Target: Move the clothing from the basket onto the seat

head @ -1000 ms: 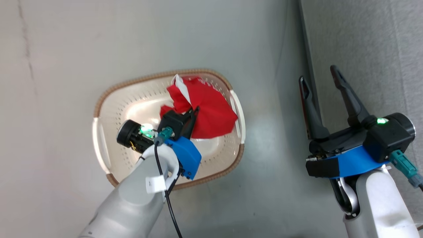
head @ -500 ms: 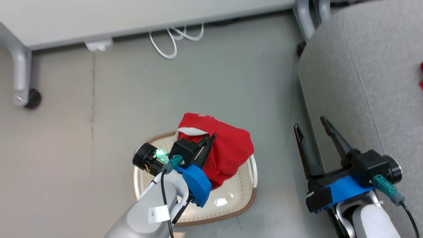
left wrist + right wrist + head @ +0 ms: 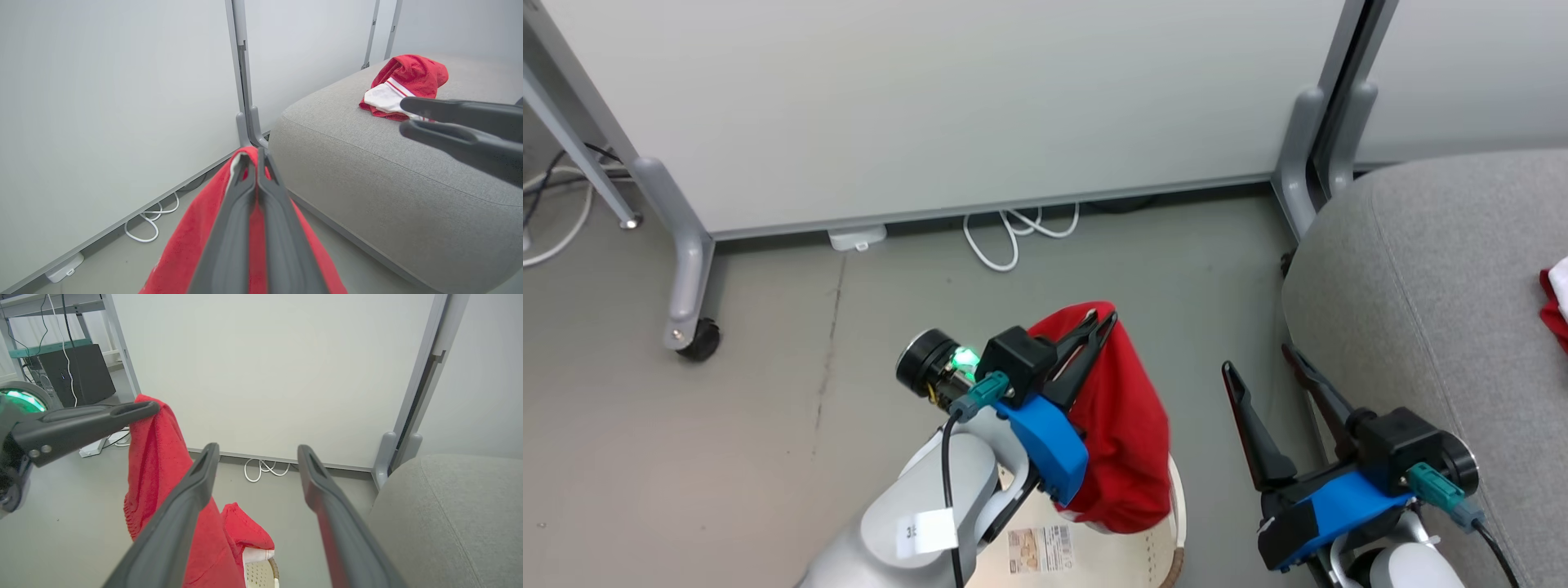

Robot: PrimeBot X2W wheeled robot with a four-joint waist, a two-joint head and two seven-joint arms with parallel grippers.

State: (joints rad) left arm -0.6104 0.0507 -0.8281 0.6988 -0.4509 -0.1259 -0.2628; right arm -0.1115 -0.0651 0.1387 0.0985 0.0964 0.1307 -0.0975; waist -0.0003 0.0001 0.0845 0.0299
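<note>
Head view: left pincer (image 3: 1097, 325) pressed together on a red garment (image 3: 1131, 441) that hangs over the basket (image 3: 1174, 531); a label (image 3: 1039, 549) shows inside. The right pincer (image 3: 1258, 363) is spread, holding nothing, between garment and seat (image 3: 1421, 261).

Left wrist view: a 2nd garment (image 3: 404, 83), red and white, lies on the seat; the head view catches just a sliver of it.

Right wrist view: the held garment's white-trimmed lower end meets or hangs just above the basket rim; which, I cannot tell. The right pincer gapes wide.
</note>
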